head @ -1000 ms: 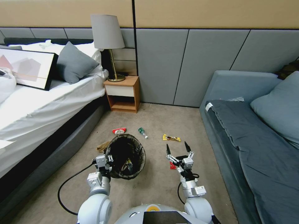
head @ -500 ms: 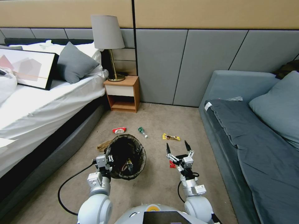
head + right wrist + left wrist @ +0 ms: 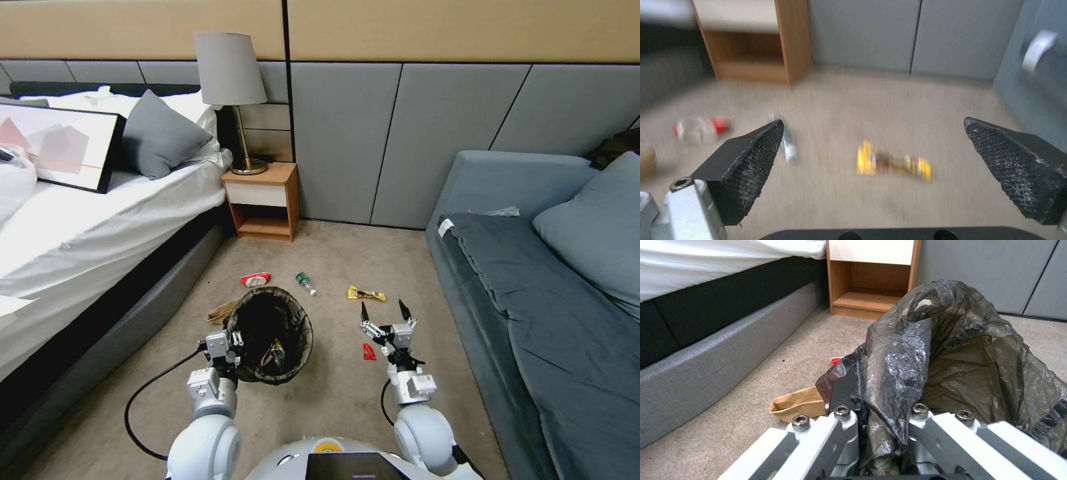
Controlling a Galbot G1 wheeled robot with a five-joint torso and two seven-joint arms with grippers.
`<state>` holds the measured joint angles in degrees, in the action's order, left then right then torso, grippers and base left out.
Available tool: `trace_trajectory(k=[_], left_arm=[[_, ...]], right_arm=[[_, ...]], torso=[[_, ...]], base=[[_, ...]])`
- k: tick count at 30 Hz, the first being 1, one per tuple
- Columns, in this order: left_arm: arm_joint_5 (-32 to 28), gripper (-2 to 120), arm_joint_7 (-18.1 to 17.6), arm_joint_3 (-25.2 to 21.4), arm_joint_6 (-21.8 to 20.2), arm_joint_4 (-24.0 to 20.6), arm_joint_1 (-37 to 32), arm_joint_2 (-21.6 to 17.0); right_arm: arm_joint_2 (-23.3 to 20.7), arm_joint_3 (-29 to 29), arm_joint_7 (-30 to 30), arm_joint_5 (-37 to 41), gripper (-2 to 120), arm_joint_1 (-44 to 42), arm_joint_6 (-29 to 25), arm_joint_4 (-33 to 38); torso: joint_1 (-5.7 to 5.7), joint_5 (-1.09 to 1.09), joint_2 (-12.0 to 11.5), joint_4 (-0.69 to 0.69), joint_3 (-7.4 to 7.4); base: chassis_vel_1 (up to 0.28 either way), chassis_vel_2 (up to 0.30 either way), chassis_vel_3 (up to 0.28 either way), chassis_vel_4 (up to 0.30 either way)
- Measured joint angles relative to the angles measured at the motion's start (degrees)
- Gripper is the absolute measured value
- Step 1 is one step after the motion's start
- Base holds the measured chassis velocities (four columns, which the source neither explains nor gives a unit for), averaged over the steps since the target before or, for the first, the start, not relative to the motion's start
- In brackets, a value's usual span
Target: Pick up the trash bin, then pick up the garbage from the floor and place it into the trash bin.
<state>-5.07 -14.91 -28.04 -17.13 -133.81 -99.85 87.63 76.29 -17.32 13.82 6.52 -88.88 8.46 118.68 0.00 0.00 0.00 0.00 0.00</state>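
The left claw is clamped on the near rim of the trash bin, its metal fingers pinching the crinkled, glossy black bag that lines the round bucket and folds over its rim; the bin sits over the beige short-pile carpet between the bed and the grey upholstered sofa. The right claw hangs above the carpet with its two pointed black fingers spread wide and nothing between them; their inner faces are finely cross-hatched. Beneath it lies a small red scrap. Just beyond its tips a flat yellow snack wrapper lies on the carpet, and to the left of that a small clear bottle with a white cap and a crumpled red-and-white packet. A creased brown paper bag lies against the bin's bed side. A wooden nightstand stands against the padded grey wall.
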Motion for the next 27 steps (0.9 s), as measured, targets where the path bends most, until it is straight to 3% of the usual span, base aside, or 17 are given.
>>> trace_trajectory(k=[4, 6, 27], left_arm=[[0.1, 6, 0.0, 0.1, 0.0, 0.1, 0.1, 0.1], [0.2, 6, 0.0, 0.2, 0.0, 0.1, -0.1, 0.1], [0.6, 6, -0.1, 0.6, 0.2, -0.3, -1.0, -0.1]], right_arm=[[-0.8, 0.6, 0.1, 1.3, 100, 1.5, 2.5, -4.7], [-1.0, 1.4, 0.2, 2.8, 100, 3.7, 3.5, -11.7], [-1.4, 2.6, -3.3, 6.1, 100, 8.9, 4.8, -29.7]], torso=[[0.0, 0.0, 0.0, 0.0, 0.0], [0.0, 0.01, 0.0, 0.0, 0.0], [0.0, 0.0, 0.0, 0.0, 0.0]], base=[[0.0, 0.0, 0.0, 0.0], [0.0, 0.0, 0.0, 0.0], [0.0, 0.0, 0.0, 0.0]])
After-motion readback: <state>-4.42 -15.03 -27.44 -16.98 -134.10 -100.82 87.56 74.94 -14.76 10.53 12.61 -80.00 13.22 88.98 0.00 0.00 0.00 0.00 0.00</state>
